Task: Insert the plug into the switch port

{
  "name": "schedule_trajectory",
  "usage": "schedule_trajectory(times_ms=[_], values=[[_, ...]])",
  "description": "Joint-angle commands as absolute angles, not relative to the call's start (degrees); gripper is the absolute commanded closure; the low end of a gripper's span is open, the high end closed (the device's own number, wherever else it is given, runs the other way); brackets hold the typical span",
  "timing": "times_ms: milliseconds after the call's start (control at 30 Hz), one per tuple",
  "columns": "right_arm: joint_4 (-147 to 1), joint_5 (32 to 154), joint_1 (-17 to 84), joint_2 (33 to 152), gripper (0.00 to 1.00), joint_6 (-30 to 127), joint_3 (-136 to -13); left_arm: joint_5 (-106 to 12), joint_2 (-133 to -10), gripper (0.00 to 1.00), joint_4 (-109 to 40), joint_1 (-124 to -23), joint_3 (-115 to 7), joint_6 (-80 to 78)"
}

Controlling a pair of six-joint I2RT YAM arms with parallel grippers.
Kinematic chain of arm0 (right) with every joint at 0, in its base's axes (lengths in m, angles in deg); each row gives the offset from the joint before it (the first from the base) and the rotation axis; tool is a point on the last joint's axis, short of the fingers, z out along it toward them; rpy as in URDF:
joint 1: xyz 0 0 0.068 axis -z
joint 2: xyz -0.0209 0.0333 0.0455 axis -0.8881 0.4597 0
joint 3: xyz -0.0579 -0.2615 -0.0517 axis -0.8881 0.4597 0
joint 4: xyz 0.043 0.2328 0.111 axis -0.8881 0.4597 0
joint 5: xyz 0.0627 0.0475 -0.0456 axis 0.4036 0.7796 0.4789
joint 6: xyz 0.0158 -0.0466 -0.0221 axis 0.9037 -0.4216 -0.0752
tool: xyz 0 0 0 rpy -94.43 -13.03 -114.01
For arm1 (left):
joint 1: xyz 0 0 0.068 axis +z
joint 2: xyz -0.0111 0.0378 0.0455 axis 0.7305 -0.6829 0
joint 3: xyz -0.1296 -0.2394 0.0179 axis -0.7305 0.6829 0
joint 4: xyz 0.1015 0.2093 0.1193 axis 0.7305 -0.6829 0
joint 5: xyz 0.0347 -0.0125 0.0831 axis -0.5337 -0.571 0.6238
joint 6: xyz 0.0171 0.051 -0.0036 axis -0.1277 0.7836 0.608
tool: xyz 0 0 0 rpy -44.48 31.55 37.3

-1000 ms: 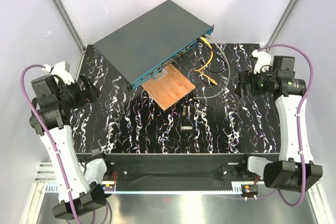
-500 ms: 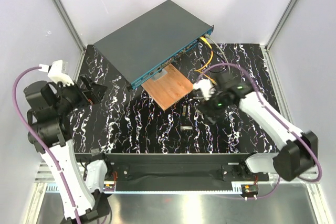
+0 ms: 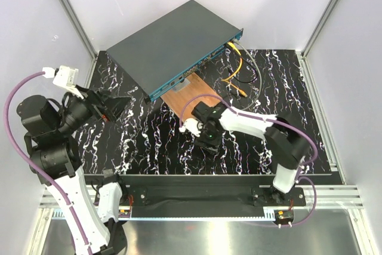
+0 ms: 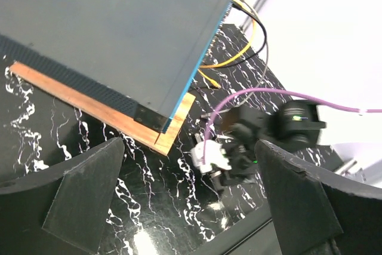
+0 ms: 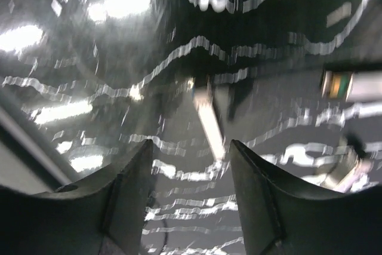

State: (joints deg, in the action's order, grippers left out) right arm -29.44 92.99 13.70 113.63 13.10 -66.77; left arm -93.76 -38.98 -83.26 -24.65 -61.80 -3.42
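The switch, a flat dark grey-teal box, sits at the back on a slant, its blue socket face turned toward me. In the right wrist view a slim pale plug lies blurred on the black marbled table, just ahead of my right gripper. That gripper is open, with nothing between its fingers. From above, my right gripper hangs low over the table's middle and covers the plug. My left gripper is open at the left, well short of the switch.
A brown square board lies under the switch's front edge. Yellow and grey cables loop from the switch's right end. Another small connector lies to the right of the plug. A black rail runs along the near table edge.
My right arm has swung from the table's right side to its middle and dropped low over the plug, its jaws narrowing somewhat. My left gripper has shifted slightly right and stayed open.
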Motion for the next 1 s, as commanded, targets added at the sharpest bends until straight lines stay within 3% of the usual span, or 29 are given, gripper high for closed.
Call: schedule_trajectory(times_ms=[0, 300, 600, 667, 800, 967], values=[[-32.4, 90.4, 11.8, 116.7, 0.41, 10.6, -72.1, -97.2, -39.5, 0.01, -81.8, -24.8, -64.1, -1.2], [-30.6, 88.7, 10.1, 121.6, 0.51, 8.8, -75.5, -96.1, -40.1, 0.01, -82.4, -24.7, -64.7, -0.2], [-29.4, 89.0, 10.0, 120.6, 0.52, 5.2, -73.4, -96.6, -41.0, 0.01, -81.0, -24.8, -65.0, -0.9], [-29.9, 88.6, 9.9, 120.3, 0.59, 4.2, -72.7, -96.7, -41.1, 0.01, -80.3, -24.7, -65.0, -1.2], [-30.3, 88.6, 9.9, 118.9, 1.00, 3.1, -71.4, -96.5, -42.0, 0.01, -79.2, -24.8, -65.5, -1.7], [-30.3, 88.1, 9.8, 106.4, 1.00, -3.0, -67.6, -97.4, -43.8, 0.02, -79.1, -24.7, -68.5, -2.1]])
